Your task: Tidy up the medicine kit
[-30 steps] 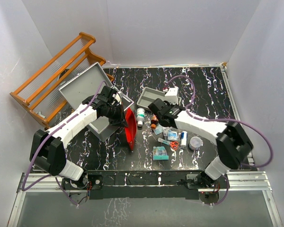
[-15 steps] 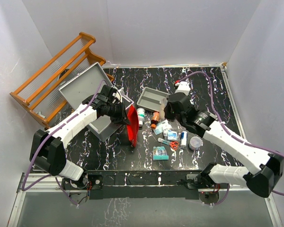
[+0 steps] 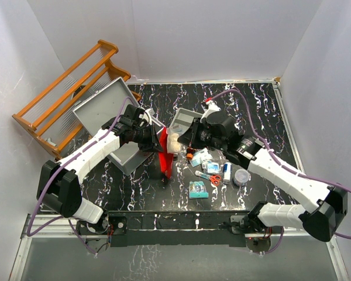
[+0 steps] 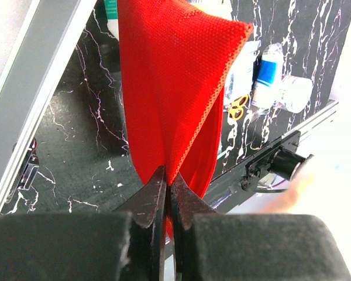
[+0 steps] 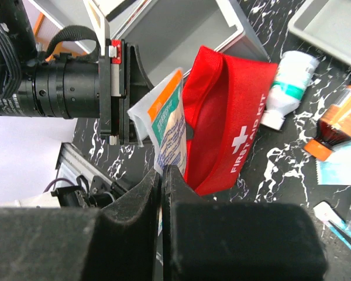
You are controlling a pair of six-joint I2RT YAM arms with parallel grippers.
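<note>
The left gripper (image 4: 167, 175) is pinching the red pouch (image 4: 175, 88) tight; the right gripper (image 5: 162, 174) is squeezing a packet (image 5: 171, 120) at the pouch's mouth; the kit (image 3: 99, 108) is sitting open at the back left, behind the pouch.

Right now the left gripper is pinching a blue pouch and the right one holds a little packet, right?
Not quite. The pouch pinched by the left gripper is red, not blue; the left wrist view shows it. The right gripper does hold a little packet.
</note>
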